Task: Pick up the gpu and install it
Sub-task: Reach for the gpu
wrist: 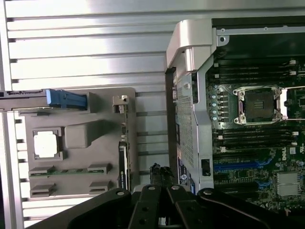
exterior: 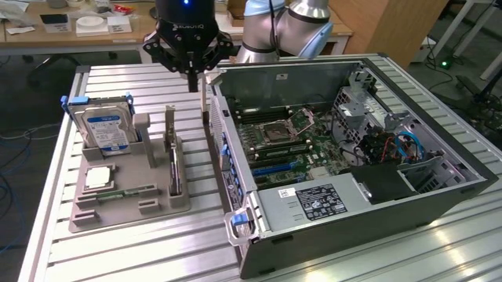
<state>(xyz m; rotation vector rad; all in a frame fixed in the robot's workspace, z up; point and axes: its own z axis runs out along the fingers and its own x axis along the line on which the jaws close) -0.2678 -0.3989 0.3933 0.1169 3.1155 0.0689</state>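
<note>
The gripper (exterior: 193, 87) was black above a silver, ribbed tabletop (exterior: 117, 247). The gpu (exterior: 174, 173) looked black, its bracket silver, in a plain grey holder (exterior: 126, 170). The hard drive (exterior: 107, 132) wore a blue-and-white label. Inside the dark grey case (exterior: 353, 235), the motherboard (exterior: 314, 147) was green, with blue cables (exterior: 410, 147).

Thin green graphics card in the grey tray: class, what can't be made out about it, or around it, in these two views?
- Exterior view: the thin green graphics card stands edge-on in the grey plastic tray, so its faces are hidden.
- Wrist view: the black gripper covers one end of the card.
- Exterior view: motherboard slots in the open black computer case are too small to tell apart.
</note>
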